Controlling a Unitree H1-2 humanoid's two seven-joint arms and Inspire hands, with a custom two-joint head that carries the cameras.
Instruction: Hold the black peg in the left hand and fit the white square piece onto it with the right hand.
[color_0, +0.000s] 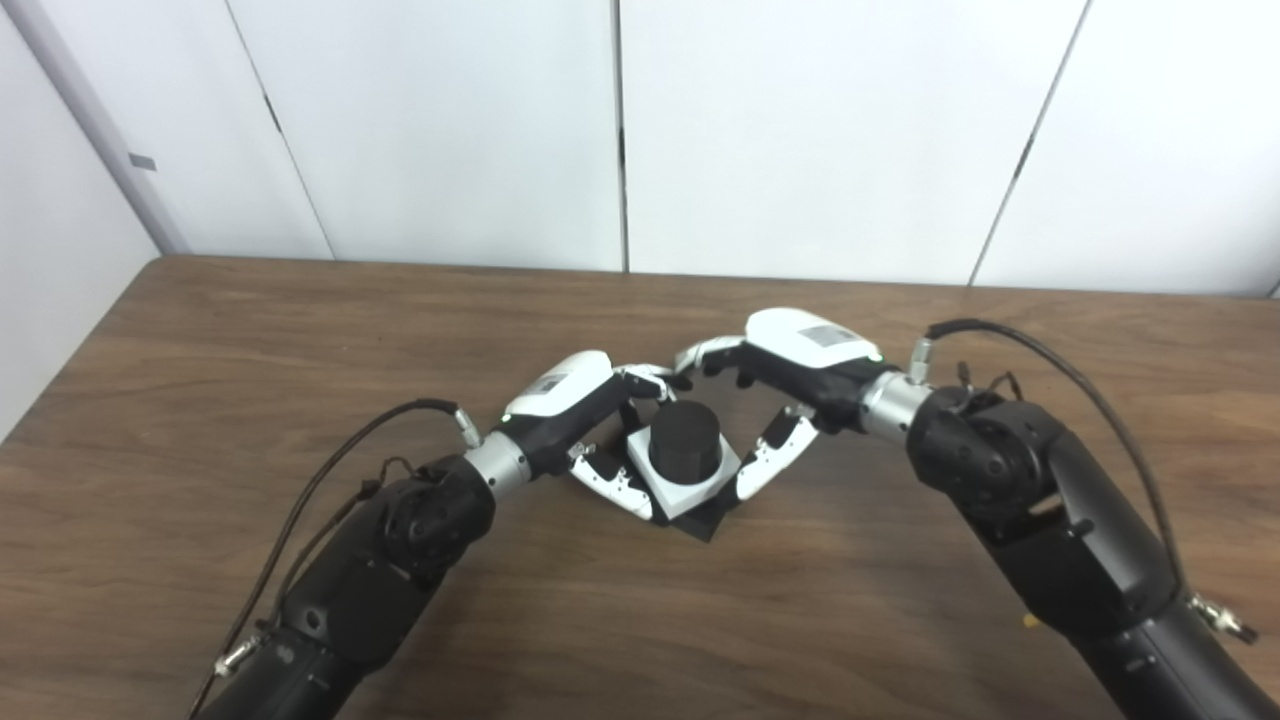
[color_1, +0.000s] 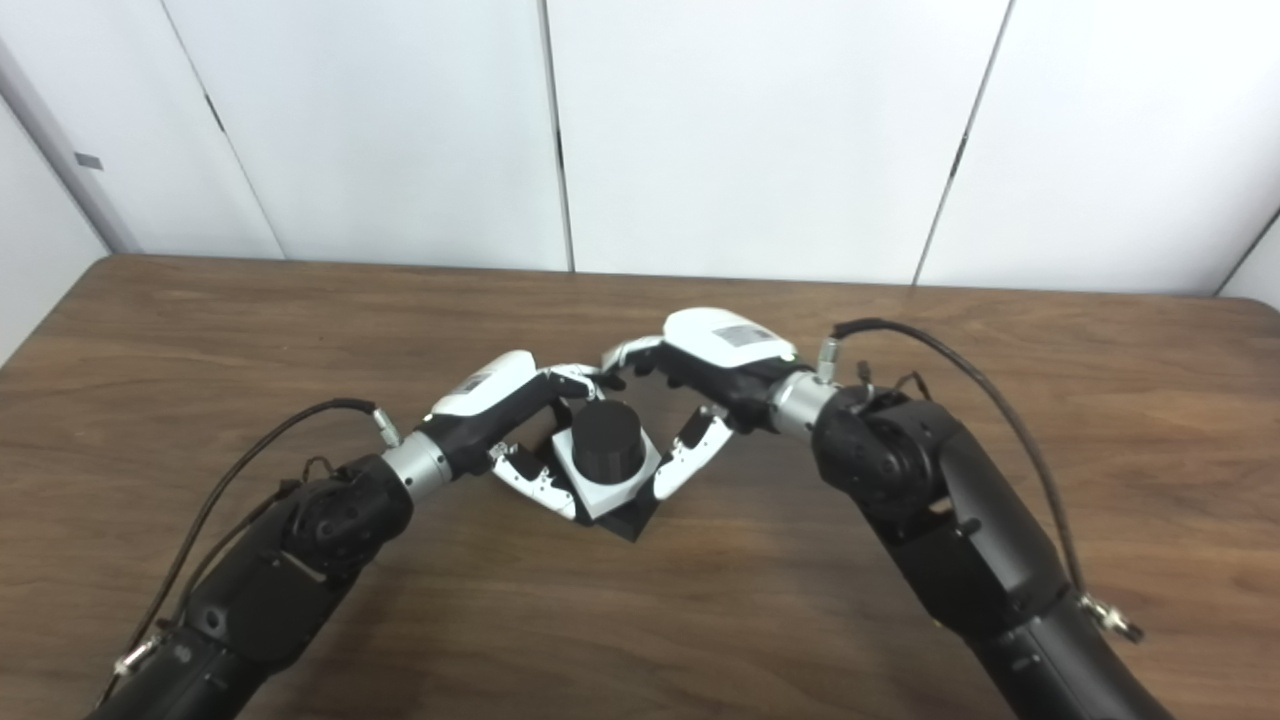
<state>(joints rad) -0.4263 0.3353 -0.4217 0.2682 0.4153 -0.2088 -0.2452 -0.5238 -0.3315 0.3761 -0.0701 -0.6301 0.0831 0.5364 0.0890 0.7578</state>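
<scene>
Square (color_0: 700, 487) already seated over peg (color_0: 686, 441); left hand (color_0: 585, 425) grasps peg base, right hand (color_0: 775, 385) grasps square. Next: press flush, release.

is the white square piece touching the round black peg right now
Touching. In the left eye view the white square piece sits around the round black peg, which rises through its middle with no gap visible between them.

We see a dark brown wooden table (color_0: 700, 620) with a streaked grain filling the lower part of the view. Behind the table's far edge stand white wall panels (color_0: 800, 130), split by thin dark seams. Left of the table, a pale grey post (color_0: 95, 125) leans along the panels.
</scene>
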